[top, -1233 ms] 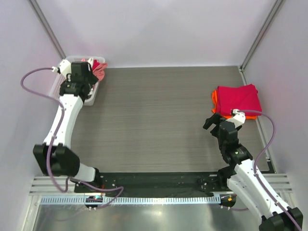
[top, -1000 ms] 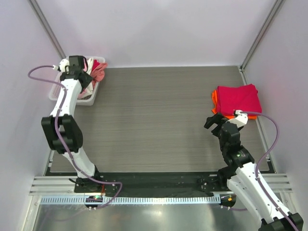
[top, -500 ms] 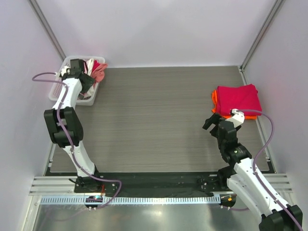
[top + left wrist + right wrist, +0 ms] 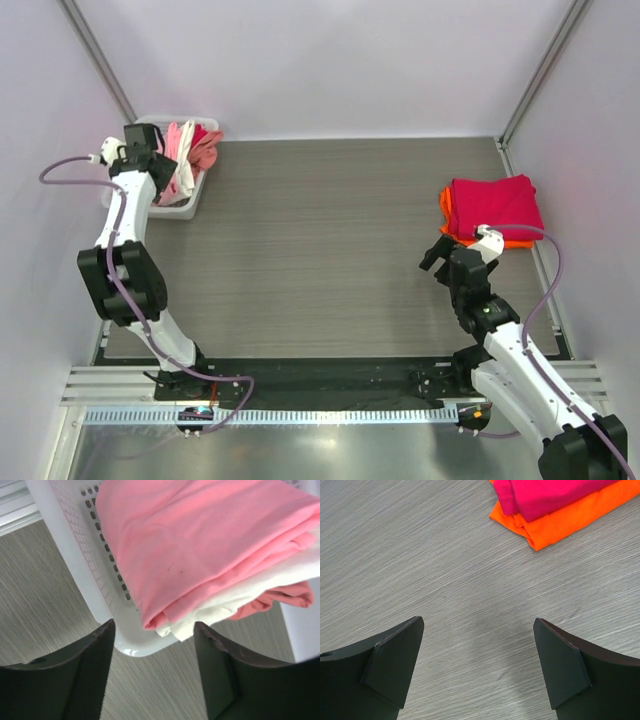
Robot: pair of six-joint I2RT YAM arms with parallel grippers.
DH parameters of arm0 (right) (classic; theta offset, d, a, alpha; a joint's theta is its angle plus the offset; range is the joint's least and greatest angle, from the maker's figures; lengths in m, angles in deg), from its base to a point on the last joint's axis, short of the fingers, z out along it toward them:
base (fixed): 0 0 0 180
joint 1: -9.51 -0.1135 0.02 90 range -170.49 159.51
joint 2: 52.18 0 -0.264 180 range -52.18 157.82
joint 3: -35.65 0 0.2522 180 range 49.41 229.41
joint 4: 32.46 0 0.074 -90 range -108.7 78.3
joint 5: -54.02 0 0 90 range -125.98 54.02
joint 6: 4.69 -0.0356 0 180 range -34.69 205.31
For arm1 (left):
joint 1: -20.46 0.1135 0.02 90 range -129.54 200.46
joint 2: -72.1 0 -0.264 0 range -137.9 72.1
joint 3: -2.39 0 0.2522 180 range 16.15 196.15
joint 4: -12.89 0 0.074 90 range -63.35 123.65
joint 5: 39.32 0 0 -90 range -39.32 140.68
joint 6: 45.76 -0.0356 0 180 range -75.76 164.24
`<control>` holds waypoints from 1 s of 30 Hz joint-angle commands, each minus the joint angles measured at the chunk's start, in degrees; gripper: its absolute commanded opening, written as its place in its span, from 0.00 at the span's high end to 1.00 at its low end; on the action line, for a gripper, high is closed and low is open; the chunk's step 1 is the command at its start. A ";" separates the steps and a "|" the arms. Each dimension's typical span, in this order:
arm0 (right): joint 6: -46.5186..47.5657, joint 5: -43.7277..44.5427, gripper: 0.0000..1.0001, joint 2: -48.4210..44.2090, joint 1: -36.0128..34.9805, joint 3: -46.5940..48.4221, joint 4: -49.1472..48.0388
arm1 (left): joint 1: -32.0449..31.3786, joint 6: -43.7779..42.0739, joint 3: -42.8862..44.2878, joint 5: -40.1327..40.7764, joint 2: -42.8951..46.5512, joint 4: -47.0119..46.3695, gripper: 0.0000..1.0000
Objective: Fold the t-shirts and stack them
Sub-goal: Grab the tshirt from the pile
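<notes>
Shifting leftward, the left pincer point(image 4: 153, 630) is closing, still partly open and empty beside the pink shirt point(image 4: 200, 540) in the basket point(image 4: 75, 545). It likely needs to close in and grasp. The right pincer point(image 4: 478, 621) is idling open and empty.

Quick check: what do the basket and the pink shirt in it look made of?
Basket: white plastic, smooth and slightly glossy, judging by its moulded perforated wall and shiny rim. Pink shirt: soft matte knit, probably cotton jersey; it drapes limply in rounded folds.
</notes>
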 commanded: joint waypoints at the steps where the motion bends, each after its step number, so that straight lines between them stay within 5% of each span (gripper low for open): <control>1: -0.01 0.56 0.03 -0.35 -0.01 2.72 -1.53 | 0.57 1.91 3.58 -1.20 -4.85 1.46 0.37; 8: 0.16 0.91 0.03 -2.11 -0.10 2.01 -1.53 | 1.27 3.58 5.42 -5.06 -9.34 -0.47 0.52; 11: 0.08 0.82 0.03 -1.94 -0.01 2.01 -1.53 | 1.71 3.40 7.01 -4.55 -10.31 1.72 0.70; 12: 0.16 0.82 0.03 -1.94 -0.01 2.01 -1.53 | 1.80 3.31 7.19 -3.50 -10.14 1.90 0.87; 14: 0.08 0.74 0.03 -1.85 -0.10 2.10 -1.44 | 2.32 3.23 7.01 -2.53 -9.00 1.72 1.00; 24: 0.08 0.91 0.03 -1.94 -0.01 2.02 -1.44 | 1.97 2.08 -0.53 -1.46 10.39 -1.52 1.00; 30: 0.08 0.83 0.03 -1.94 -0.01 2.01 -1.53 | 1.80 5.07 -10.38 -11.47 24.83 -7.49 1.00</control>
